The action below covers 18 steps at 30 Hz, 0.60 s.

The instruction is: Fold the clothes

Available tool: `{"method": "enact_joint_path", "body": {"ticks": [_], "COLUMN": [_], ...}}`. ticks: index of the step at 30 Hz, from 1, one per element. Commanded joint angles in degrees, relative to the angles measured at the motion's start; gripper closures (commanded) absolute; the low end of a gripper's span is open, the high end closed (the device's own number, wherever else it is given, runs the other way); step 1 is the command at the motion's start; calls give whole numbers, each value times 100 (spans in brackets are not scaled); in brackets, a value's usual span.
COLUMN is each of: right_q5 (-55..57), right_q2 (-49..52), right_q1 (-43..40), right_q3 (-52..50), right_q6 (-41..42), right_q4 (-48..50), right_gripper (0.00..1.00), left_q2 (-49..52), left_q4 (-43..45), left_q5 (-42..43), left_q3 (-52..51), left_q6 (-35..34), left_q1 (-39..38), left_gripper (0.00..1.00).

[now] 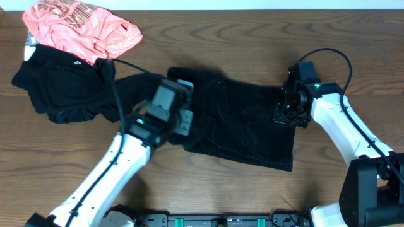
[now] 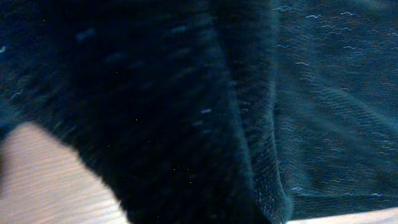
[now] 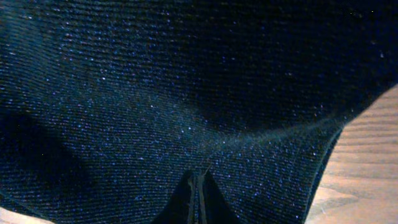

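Observation:
The large black speckled garment (image 1: 246,129) lies spread across the middle of the table. My left gripper (image 1: 182,107) sits at its left edge. In the left wrist view the dark cloth (image 2: 186,112) fills most of the picture and hides the fingers. My right gripper (image 1: 284,110) is at the garment's upper right edge. In the right wrist view it (image 3: 198,190) is shut, pinching the speckled cloth (image 3: 155,93). The smoother matte black top (image 1: 60,88) lies crumpled at the left. The coral-pink shirt (image 1: 82,28) is bunched at the far left corner, partly on the black top.
Bare wooden table (image 1: 208,183) shows in front of the garment, and more of it (image 1: 252,44) behind. A black cable (image 1: 117,82) runs over the black top to the left arm. The right arm's base (image 1: 372,183) stands at the front right.

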Motion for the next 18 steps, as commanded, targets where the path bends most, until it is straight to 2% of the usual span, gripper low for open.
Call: {"method": "enact_joint_path", "body": {"ticks": [1,9,18], "right_q5": [46,-118,-356], "right_q2": [7,7,7], "right_q1": [-50,-50,-31], "right_q3": [68,68,68], "right_q6": [-109,-243,-304], "right_q4": [2,-15,184], "right_gripper": [97,97,97], "left_q2": [-83,-83,-68], "left_q4": [-354,-1073,-1276], "left_q5": [-315,-514,-584], "left_q3": [807,1445,1445], "left_q6": [575,627,623], "left_q1": [352,949,879], "left_gripper": [94,94,94]}}
